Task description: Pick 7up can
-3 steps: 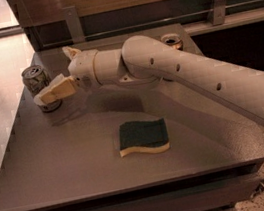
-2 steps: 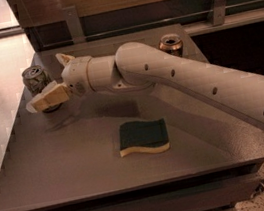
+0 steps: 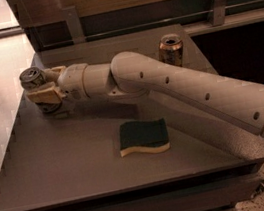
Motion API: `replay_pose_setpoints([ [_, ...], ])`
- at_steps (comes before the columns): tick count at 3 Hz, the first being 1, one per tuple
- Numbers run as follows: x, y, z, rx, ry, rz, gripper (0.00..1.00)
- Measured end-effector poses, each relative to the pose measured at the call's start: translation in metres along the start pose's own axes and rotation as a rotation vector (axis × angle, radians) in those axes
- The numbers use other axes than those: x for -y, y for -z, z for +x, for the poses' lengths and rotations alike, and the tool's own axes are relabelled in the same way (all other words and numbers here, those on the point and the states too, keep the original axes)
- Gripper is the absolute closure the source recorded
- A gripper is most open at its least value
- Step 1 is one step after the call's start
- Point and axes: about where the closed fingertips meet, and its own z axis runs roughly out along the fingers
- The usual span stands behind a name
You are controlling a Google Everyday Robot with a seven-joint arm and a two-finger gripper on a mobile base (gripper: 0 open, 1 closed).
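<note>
The 7up can (image 3: 32, 77) stands upright near the table's back left corner; its silver top shows, and its light body is mostly hidden. My gripper (image 3: 37, 85) has reached it from the right. One finger (image 3: 44, 96) crosses in front of the can's body and the other (image 3: 55, 70) lies at its far side, so the can sits between them. The fingers look open around it, and the can rests on the table.
A copper-orange can (image 3: 171, 50) stands at the back right of the grey table (image 3: 55, 161). A green and yellow sponge (image 3: 143, 136) lies in the middle front. A wooden wall with metal brackets (image 3: 73, 24) runs behind. My arm (image 3: 190, 92) spans the table.
My gripper has moved left and a little down, from beside the can to around it. The can, the sponge and the orange can have stayed put.
</note>
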Motion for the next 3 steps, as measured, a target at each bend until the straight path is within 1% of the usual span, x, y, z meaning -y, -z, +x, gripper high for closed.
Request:
replay_pose_setpoints([
  [1, -0.0017, -0.0019, -0.0001, 0.001, 0.0, -0.004, 0.68],
  [2, -0.004, -0.0042, -0.0008, 0.002, 0.0, -0.009, 0.98],
  [3, -0.0047, -0.0048, -0.001, 0.002, 0.001, -0.01, 1.0],
])
